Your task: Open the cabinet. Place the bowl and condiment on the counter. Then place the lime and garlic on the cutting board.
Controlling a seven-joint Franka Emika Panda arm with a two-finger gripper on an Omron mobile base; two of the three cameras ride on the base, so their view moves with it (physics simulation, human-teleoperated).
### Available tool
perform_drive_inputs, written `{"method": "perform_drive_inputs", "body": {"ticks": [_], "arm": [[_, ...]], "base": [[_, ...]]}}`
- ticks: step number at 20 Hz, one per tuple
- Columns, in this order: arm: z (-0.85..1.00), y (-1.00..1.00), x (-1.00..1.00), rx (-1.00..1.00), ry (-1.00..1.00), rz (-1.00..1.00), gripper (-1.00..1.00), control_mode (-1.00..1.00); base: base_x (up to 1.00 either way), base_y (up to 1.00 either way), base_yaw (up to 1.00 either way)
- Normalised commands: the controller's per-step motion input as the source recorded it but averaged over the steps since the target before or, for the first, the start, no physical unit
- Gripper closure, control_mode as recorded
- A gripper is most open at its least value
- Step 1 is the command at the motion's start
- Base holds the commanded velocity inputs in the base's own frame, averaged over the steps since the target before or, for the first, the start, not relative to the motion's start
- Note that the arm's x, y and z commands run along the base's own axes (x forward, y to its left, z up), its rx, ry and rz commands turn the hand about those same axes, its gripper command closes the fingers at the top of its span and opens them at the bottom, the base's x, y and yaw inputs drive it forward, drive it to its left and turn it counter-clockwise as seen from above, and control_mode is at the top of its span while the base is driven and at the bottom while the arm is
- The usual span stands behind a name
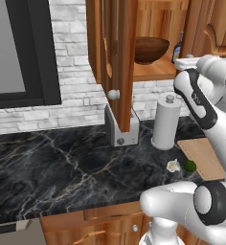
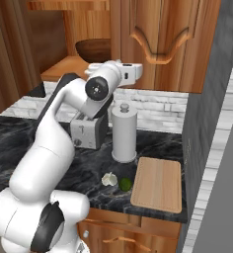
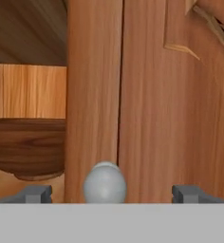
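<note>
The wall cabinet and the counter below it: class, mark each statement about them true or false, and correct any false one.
1. One door of the cabinet stands swung open. True.
2. The bowl sits on the counter. False: it rests on the cabinet shelf.
3. The lime lies on the cutting board. False: it lies on the counter beside the board, next to the garlic.
4. The gripper has its jaws spread wide, with a round silvery knob between them. True.
5. The paper-towel roll lies on its side. False: it stands upright beside the toaster.
</note>
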Motion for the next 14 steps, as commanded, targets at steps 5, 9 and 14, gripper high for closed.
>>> {"method": "perform_drive_inputs", "body": {"ticks": [5, 9, 14], "arm": [[0.0, -0.26, 0.36, 0.0, 0.04, -0.03, -1.0, -1.0], [-0.01, 0.0, 0.38, 0.0, 0.0, -0.01, -1.0, -1.0], [-0.07, 0.0, 0.38, 0.0, 0.0, -0.01, 1.0, -1.0]], "base": [[0.0, 0.0, 0.0], [0.0, 0.0, 0.0], [0.0, 0.0, 0.0]]}}
